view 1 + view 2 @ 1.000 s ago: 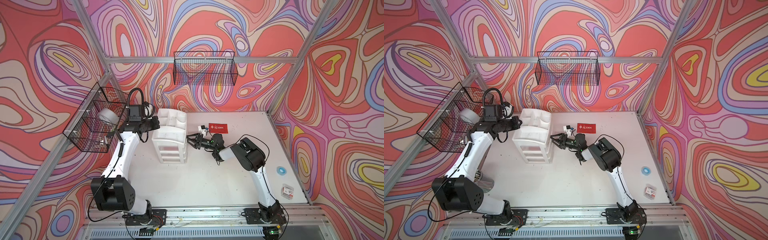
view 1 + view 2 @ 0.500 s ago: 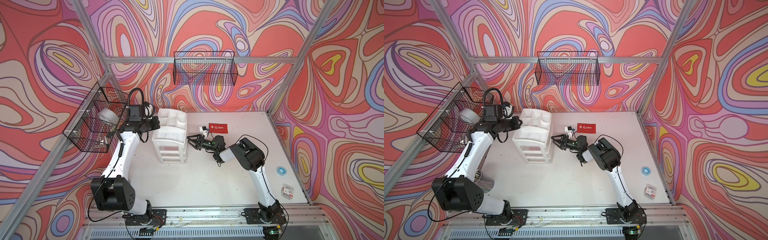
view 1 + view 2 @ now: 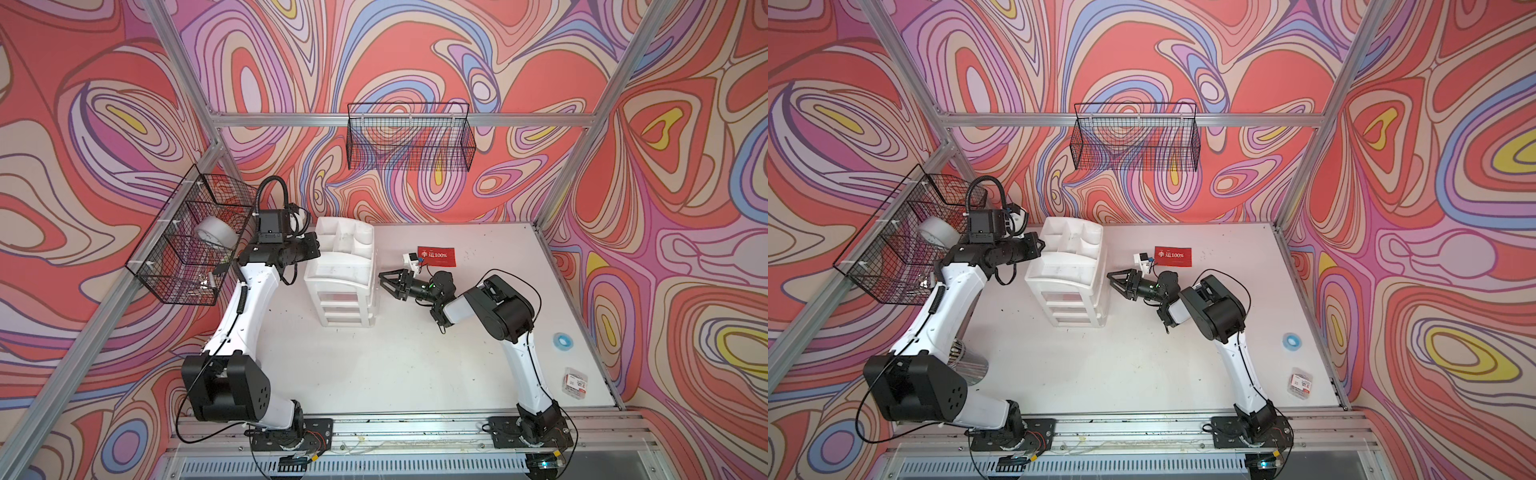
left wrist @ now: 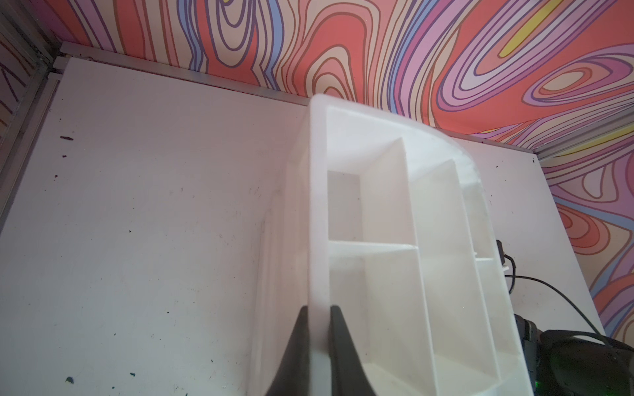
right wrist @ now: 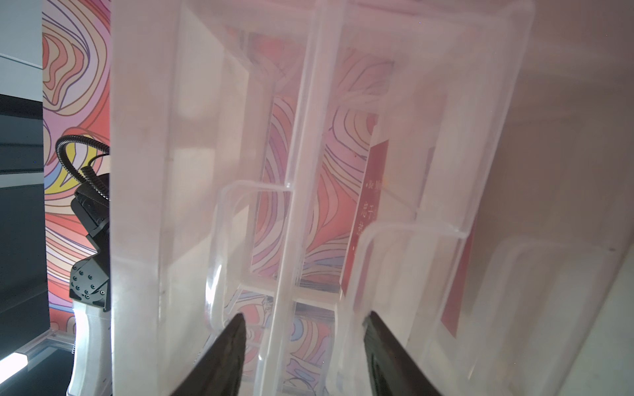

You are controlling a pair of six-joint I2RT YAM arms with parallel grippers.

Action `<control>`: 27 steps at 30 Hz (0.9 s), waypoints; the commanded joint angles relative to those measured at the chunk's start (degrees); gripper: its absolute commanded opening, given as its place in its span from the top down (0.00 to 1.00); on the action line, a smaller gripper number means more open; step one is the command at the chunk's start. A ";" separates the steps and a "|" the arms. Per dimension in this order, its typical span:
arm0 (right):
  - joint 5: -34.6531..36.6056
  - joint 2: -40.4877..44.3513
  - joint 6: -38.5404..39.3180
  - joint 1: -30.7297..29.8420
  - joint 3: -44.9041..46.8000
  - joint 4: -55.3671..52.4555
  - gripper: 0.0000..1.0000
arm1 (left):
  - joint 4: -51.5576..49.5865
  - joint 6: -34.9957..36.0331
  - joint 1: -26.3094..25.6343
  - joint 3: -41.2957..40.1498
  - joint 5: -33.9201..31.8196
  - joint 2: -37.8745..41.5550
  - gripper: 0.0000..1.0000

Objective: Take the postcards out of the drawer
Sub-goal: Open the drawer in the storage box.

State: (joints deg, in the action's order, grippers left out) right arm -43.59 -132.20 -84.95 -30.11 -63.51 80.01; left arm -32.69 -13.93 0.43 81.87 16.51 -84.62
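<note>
Organizer rim pinched in left gripper: we brace it against pull; right gripper spread, drawer handle just ahead, red postcards inside

Only one text reads clearly: the white characters "幸运100%", printed on the red postcard that lies flat on the table. In both top views it sits near the right gripper, back beside the wrist and apart from the fingertips. In the right wrist view, just ahead of the right gripper, a second red postcard shows at a steep slant through the clear drawer. White Chinese characters run along it, but the plastic blurs them past reading. Well behind that gripper, a small clear box carries a red-and-white label with print too small to read
</note>
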 commanded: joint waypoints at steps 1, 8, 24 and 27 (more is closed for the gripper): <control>-0.35 4.99 1.10 1.49 0.72 5.45 0.45 | -1.94 1.63 0.19 -1.80 -2.63 -0.26 1.00; -0.97 6.09 1.37 2.28 2.16 5.46 0.45 | -1.86 1.59 0.19 -1.88 -2.54 -0.37 1.00; -0.76 1.19 1.02 2.14 1.97 5.37 0.39 | -1.68 1.54 0.19 -2.06 -1.93 -0.54 1.00; -0.70 0.34 1.02 2.02 1.94 5.38 0.39 | -1.59 1.50 0.19 -2.08 -1.93 -0.56 1.00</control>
State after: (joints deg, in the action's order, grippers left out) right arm -44.84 -130.43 -84.73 -28.34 -61.10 81.52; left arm -32.12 -14.17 0.36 81.60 17.12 -84.62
